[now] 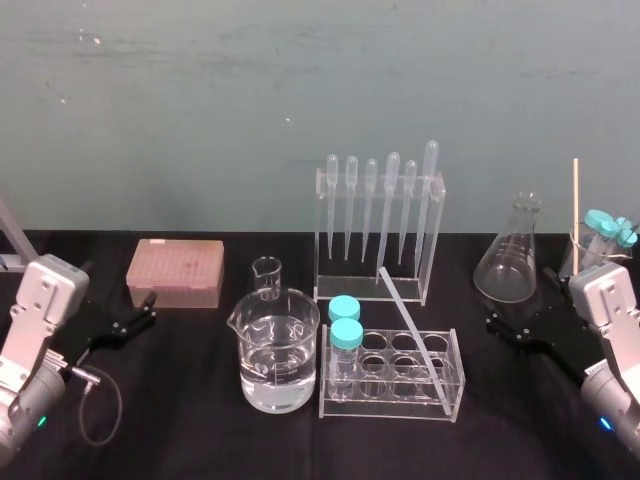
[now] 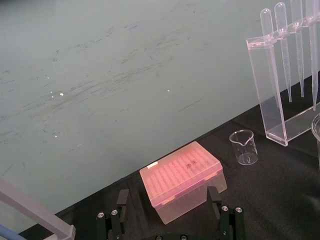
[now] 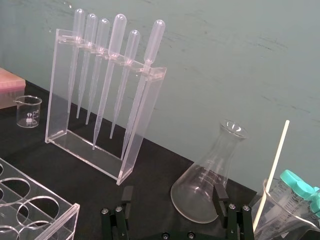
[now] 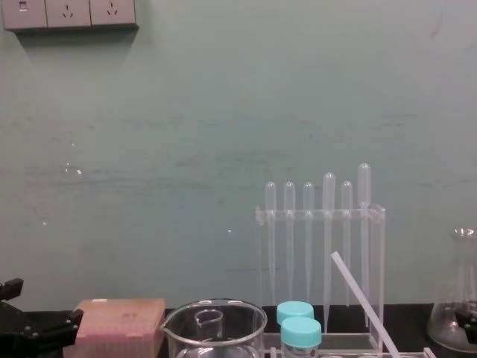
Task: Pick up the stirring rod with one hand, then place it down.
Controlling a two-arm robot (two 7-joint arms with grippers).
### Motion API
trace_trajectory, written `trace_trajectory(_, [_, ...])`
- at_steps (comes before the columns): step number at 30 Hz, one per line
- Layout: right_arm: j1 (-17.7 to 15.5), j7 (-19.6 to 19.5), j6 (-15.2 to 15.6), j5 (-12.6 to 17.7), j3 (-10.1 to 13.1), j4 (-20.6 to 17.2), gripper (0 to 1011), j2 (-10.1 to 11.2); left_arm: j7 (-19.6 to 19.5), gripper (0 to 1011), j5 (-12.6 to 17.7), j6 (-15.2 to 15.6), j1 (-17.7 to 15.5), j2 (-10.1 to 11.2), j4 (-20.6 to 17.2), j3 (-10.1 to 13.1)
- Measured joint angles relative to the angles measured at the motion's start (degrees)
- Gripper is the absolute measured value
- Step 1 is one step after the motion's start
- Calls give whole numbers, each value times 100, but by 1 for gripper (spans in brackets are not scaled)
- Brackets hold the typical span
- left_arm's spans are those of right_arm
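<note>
Closest to me, by the middle of the near edge, sits the clear test-tube rack point(image 1: 390, 375). The big beaker point(image 1: 277, 350) of clear liquid is just beside it on the left, and two teal-capped tubes point(image 1: 345, 322) stand in its left wells. I see the stirring rod point(image 1: 412, 325) slanting out of the rack. Its lower end is down in a well at the rack's near right corner, and its upper end is raised and tipped toward the far left, up in front of the pipette stand point(image 1: 380, 230). I cannot tell whether it touches that stand. Its long axis therefore runs diagonally, from near right to far left, and climbs as it goes. Along the far edge, under the wall, stand the pink tip box point(image 1: 175, 272), the small beaker point(image 1: 266, 277), the pipette stand and the conical flask point(image 1: 512, 255). A pale stick point(image 1: 576, 200) stands upright at the far right corner. Bare black surface point(image 1: 180, 410) lies between the big beaker and the left edge, and a narrower strip lies right of the rack. The left gripper point(image 2: 167, 192) hangs low by the left edge, facing the tip box, its jaws spread wide and holding nothing. The right gripper point(image 3: 173, 192) sits by the right edge just before the flask, its jaws equally wide and empty.
</note>
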Motion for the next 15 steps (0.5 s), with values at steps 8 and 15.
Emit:
trace_trajectory(8, [0,0,0,0,0,0,1000,0,0,1000,0,0,0,0,0,0])
trace_trajectory(15, [0,0,0,0,0,0,1000,0,0,1000,0,0,0,0,0,0])
